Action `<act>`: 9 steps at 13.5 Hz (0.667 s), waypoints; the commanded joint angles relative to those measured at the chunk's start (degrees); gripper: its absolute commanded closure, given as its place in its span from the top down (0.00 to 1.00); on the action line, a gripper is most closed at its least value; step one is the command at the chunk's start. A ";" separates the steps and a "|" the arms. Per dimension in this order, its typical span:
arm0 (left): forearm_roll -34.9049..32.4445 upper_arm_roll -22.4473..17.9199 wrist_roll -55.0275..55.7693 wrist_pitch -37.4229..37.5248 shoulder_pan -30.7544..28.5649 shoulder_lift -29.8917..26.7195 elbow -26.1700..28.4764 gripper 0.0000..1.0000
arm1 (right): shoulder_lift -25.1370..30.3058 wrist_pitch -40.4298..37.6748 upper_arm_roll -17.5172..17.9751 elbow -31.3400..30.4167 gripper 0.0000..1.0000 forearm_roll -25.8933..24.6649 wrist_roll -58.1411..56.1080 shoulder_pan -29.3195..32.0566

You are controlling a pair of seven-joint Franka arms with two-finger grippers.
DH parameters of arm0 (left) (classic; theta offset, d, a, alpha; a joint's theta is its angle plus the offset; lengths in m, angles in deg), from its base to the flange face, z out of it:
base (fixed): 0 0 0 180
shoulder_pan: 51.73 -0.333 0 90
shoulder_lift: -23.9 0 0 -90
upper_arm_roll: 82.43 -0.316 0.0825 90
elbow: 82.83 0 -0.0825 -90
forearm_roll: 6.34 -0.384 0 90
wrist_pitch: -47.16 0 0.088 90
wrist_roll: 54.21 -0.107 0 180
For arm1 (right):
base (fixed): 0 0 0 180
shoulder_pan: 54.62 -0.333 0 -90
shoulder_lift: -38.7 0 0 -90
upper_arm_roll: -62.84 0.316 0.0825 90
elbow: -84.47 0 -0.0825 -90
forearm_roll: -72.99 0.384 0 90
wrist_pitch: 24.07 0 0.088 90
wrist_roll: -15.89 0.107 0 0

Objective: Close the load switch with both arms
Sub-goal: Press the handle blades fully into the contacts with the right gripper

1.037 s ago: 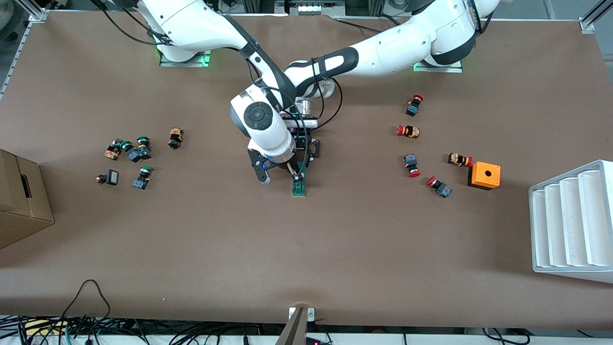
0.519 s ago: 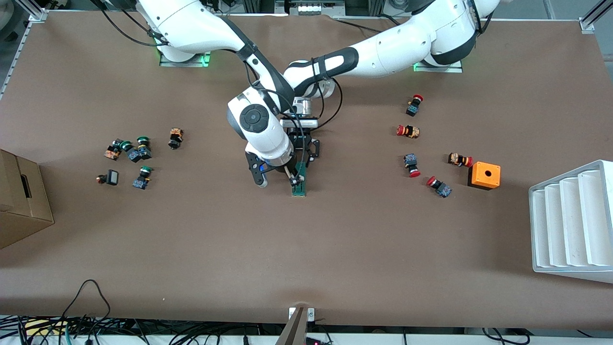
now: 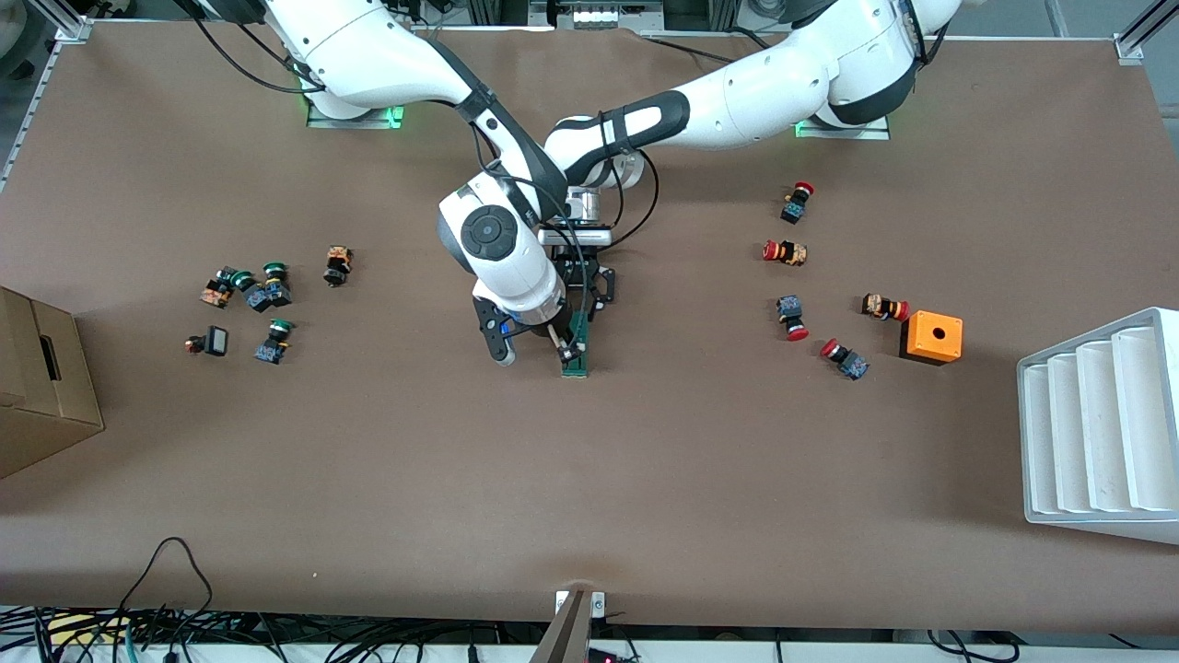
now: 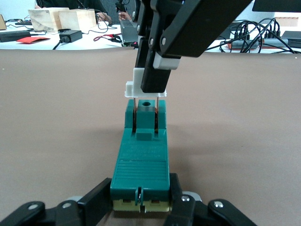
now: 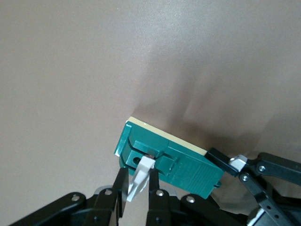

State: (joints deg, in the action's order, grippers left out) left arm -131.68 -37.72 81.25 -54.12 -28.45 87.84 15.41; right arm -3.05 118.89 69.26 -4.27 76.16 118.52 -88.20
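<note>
The dark-green load switch (image 3: 577, 363) is held above the brown table near its middle. My left gripper (image 3: 584, 313) is shut on the switch's end farther from the front camera; in the left wrist view (image 4: 140, 209) its fingers clamp both sides of the switch (image 4: 141, 165). My right gripper (image 3: 564, 346) is over the switch's nearer end, shut on the white sliding piece (image 5: 139, 178). In the right wrist view (image 5: 138, 174) the piece stands tilted up from the switch (image 5: 188, 165). The white piece (image 4: 145, 89) sits raised on thin pins above the green body.
Red-capped push buttons (image 3: 792, 318) and an orange box (image 3: 931, 336) lie toward the left arm's end, with a white rack (image 3: 1101, 428) at the edge. Green-capped buttons (image 3: 267, 290) and a cardboard box (image 3: 41, 387) lie toward the right arm's end.
My right wrist has shifted slightly toward the front camera, still gripping the white piece. The switch and my left gripper have stayed put.
</note>
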 commanded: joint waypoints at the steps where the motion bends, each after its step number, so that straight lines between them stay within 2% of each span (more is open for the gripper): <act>1: -0.95 -0.68 -0.73 -2.52 0.10 2.50 -2.44 0.14 | -2.80 0.30 0.88 4.26 0.22 -0.97 0.11 1.24; 9: -0.95 -0.76 -0.73 -2.52 0.10 2.50 -2.44 0.14 | -4.65 0.30 0.88 6.55 0.24 -1.06 -0.33 2.03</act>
State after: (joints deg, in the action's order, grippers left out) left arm -131.69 -37.72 81.25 -54.12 -28.45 87.84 15.40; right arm -4.48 118.30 69.52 -2.02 76.17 118.52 -87.43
